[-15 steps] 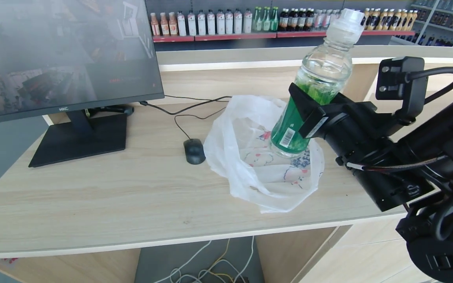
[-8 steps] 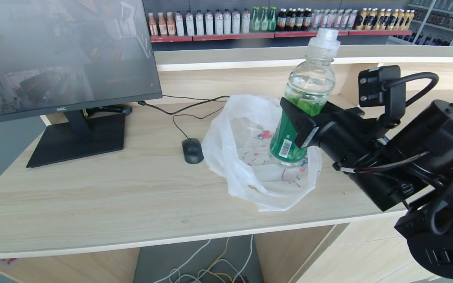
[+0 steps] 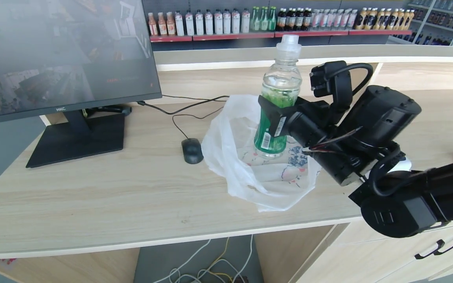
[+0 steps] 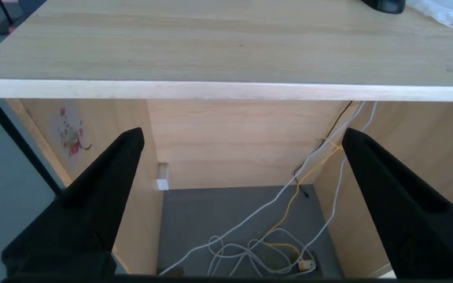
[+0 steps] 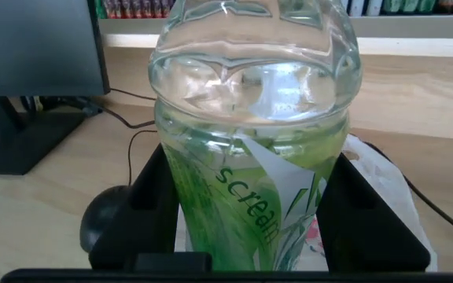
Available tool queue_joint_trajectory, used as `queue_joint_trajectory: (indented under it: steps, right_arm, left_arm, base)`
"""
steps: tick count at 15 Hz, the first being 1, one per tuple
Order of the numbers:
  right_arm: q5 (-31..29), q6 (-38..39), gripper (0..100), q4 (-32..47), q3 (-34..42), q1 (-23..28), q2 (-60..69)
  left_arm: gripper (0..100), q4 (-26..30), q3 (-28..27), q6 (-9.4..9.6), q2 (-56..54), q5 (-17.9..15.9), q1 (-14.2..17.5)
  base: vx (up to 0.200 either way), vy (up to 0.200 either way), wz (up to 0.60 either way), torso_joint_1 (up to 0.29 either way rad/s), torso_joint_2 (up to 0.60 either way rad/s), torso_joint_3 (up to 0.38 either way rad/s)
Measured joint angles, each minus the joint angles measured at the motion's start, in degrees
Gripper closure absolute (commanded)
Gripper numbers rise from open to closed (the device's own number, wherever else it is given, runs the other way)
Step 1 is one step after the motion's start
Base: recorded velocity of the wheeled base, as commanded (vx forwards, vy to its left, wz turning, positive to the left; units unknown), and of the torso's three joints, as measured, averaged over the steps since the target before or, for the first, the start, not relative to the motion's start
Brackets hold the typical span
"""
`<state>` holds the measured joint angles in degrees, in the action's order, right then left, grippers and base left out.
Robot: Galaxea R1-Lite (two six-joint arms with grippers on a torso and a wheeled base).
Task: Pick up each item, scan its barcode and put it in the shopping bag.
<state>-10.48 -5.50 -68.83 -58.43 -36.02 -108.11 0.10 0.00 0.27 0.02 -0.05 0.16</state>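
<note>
Right hand (image 3: 275, 118): clenched on the bottle (image 3: 278, 98), one finger on each side of the green label. The right wrist view confirms both fingers (image 5: 144, 208) pressed against the body, below the clear shoulder. The grip appears secure.

Bottle: close to upright, cap uppermost, held over the open mouth of the shopping bag (image 3: 238, 165). Its base sits within the bag's outline. Whether it touches the bag's floor cannot be told. The barcode (image 3: 265, 140) faces outward, low on the label.

Shopping bag: thin white film, slumped open on the bench (image 3: 112, 188), just beside the mouse (image 3: 192, 150). Its rim is slack and uneven.

Left hand (image 4: 242, 204): released, holding nothing, beyond the bench's front edge and well away from the work.

Assessment: the step in hand is judged to be placing the bottle in the bag.

Recommendations:
- Lower the bottle straight down, keeping it upright and centred in the opening, clear of the raised far wall of film.
- Do not release until the base is seated. A tall bottle on soft film is likely to topple.
- Open the fingers only enough to free the label.
- Withdraw upward, not sideways, so the fingers do not catch the rim and drag the bag along the bench.
</note>
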Motion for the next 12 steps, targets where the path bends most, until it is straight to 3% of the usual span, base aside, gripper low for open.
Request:
queue_joint_trajectory:
  steps: [12]
  right_arm:
    - [3.32, -0.09, 100, -0.04, -17.01, 2.86, -13.34]
  left_arm:
    - [0, 0.0, 0.0, 0.0, 0.0, 0.02, 0.0]
  base:
    - [0.0, 0.0, 0.0, 0.0, 0.0, 0.0]
